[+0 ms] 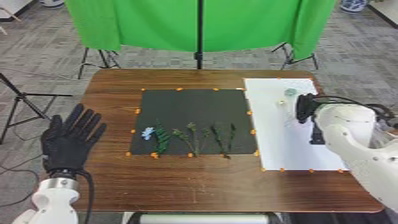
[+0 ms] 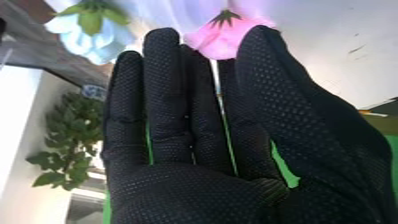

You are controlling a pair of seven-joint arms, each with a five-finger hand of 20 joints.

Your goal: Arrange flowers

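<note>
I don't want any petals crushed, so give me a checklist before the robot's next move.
1. Left hand away from the black mat: ok.
2. Right hand over the white sheet: ok.
3. Right hand's fingers straight, not curled: ok.
4. Blue flower on the black mat: ok.
5. Pink flower on the black mat: not ok.
6. Right hand not touching the pink flower: cannot tell.

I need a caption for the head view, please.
Right hand over the white sheet, sprigs on the dark mat.

Mat [image 1: 187,107]: we see it on tbl [image 1: 178,187], L of sheet [image 1: 298,145]
Sprigs [image 1: 162,140]: on mat, R of blossom [image 1: 147,133]
Flowers [image 1: 290,92]: on sheet and mat
Curtain [image 1: 142,25]: behind tbl
</note>
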